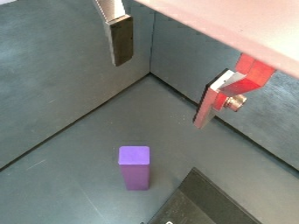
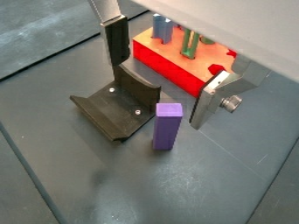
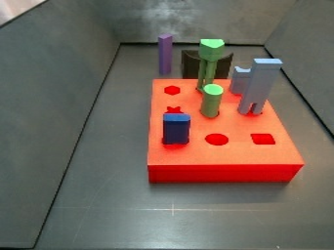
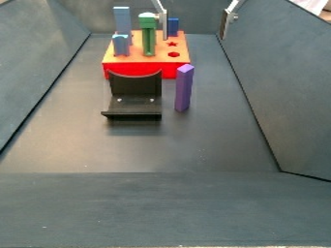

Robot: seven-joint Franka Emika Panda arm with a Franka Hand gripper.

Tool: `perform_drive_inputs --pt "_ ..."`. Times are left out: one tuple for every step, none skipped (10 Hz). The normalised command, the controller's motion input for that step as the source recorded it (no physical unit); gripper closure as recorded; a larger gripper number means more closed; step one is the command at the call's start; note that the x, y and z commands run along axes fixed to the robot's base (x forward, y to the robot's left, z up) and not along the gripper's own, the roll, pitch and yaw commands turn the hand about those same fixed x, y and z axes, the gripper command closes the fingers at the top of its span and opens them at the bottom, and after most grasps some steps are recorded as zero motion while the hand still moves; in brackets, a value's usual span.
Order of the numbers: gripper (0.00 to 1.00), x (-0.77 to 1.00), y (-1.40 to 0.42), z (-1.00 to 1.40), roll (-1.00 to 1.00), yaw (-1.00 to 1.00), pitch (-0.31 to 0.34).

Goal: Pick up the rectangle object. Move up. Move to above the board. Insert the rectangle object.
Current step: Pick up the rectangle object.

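The rectangle object [image 2: 169, 125] stood upright on the dark floor [image 4: 142, 145], free of any grip, just beside the fixture [image 2: 117, 107] and touching nothing else. In a side view the purple block [image 4: 185, 88] rose at the fixture's [image 4: 134, 95] flank, with the board [image 4: 142, 64] lying behind the fixture, close against its back. In a side view from the far end, the same block [image 3: 166, 54] showed beyond the board [image 3: 222, 142], near the fixture's dark upright [image 3: 196, 64].

The gripper [image 2: 163, 66] hung above the floor over the rectangle object, its 2 fingers spread wide apart with nothing between them. 1 finger [image 2: 115, 42] with its dark pad showed over the fixture; the other [image 2: 214, 101] stood nearer the board's [image 2: 176, 70] corner. In a wrist view the rectangle object [image 1: 135, 166] sat lower than both plates, and well clear of each finger [image 1: 121, 39].

The board carried several pieces: a short dark-blue block [image 3: 177, 128], a green peg [image 3: 212, 101], a taller green piece [image 3: 212, 61] and a grey-blue stepped block [image 3: 257, 86]. A round hole [image 3: 218, 140] and a rectangular hole [image 3: 264, 139] in its top face stood open on the side farthest from the fixture. Grey walls [image 4: 45, 58] enclosed the floor.
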Motion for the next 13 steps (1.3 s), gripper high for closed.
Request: perform_drive_inputs --pt "0.0 0.0 -0.3 -0.21 -0.02 -0.82 0.014" --pt "0.0 0.0 -0.17 -0.31 -0.01 -0.95 0.0" --pt "0.0 0.0 -0.08 -0.37 0.0 -1.0 0.0" --pt "0.0 0.0 -0.07 -0.37 0.0 -1.0 0.0" --pt "0.0 0.0 -0.08 -0.37 0.0 -1.0 0.0" --pt "0.0 0.0 -0.07 -0.45 -0.06 -0.97 -0.054" --pt "0.0 -0.01 -0.2 -0.37 -0.08 -0.87 -0.134" --pt "0.0 -0.11 -0.15 -0.24 -0.26 -0.78 -0.339" --pt "0.0 0.0 -0.3 -0.19 -0.26 -0.53 -0.3" --pt "0.0 0.28 -0.23 -0.12 -0.08 -0.35 -0.106" --pt "0.0 0.05 -0.36 -0.92 0.0 -0.45 -0.114" --pt "0.0 -0.05 -0.09 -1.0 0.0 -0.46 -0.084" --pt "0.0 0.17 0.01 -0.73 0.0 -0.56 0.0"
